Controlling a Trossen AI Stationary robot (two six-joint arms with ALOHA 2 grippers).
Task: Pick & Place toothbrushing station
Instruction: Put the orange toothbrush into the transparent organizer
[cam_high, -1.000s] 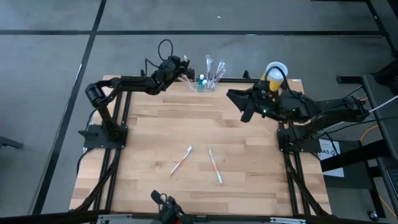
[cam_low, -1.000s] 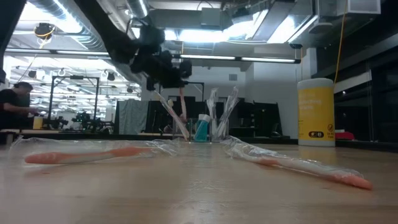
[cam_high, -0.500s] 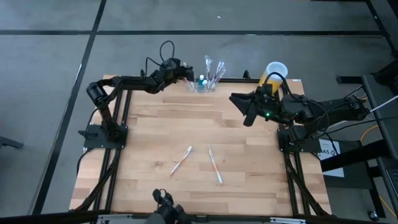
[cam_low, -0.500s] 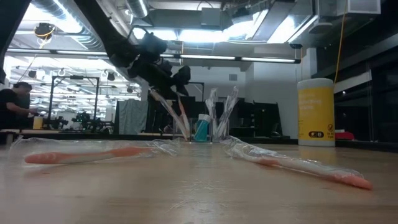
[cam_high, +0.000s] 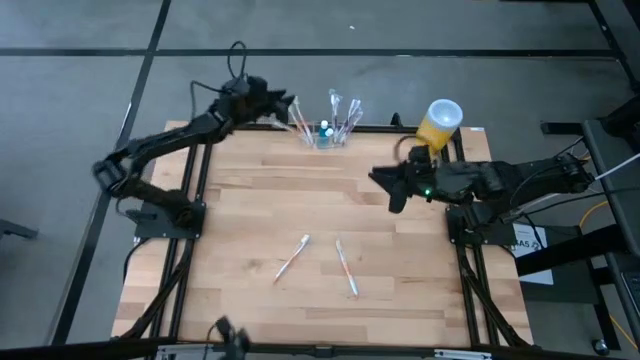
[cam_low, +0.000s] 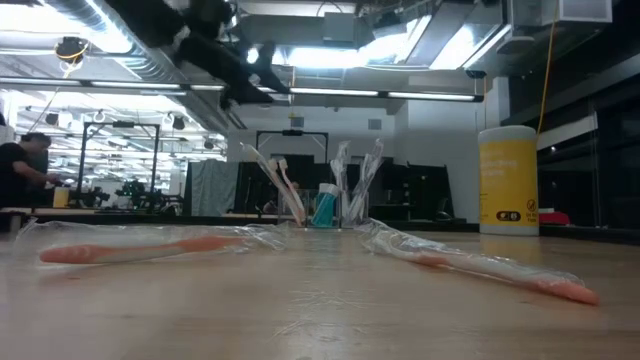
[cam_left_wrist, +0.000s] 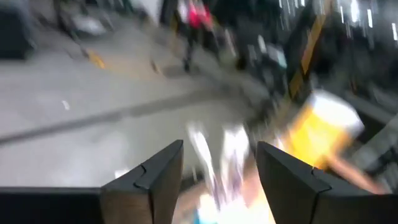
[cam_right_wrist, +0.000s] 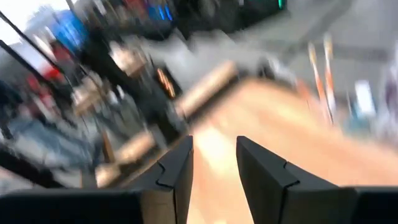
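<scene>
A wooden table (cam_high: 250, 210) carries the toothbrushing station (cam_high: 327, 137) and yellow canister (cam_high: 437, 123) at its far edge, two wrapped toothbrushes (cam_high: 292, 257) nearer
</scene>
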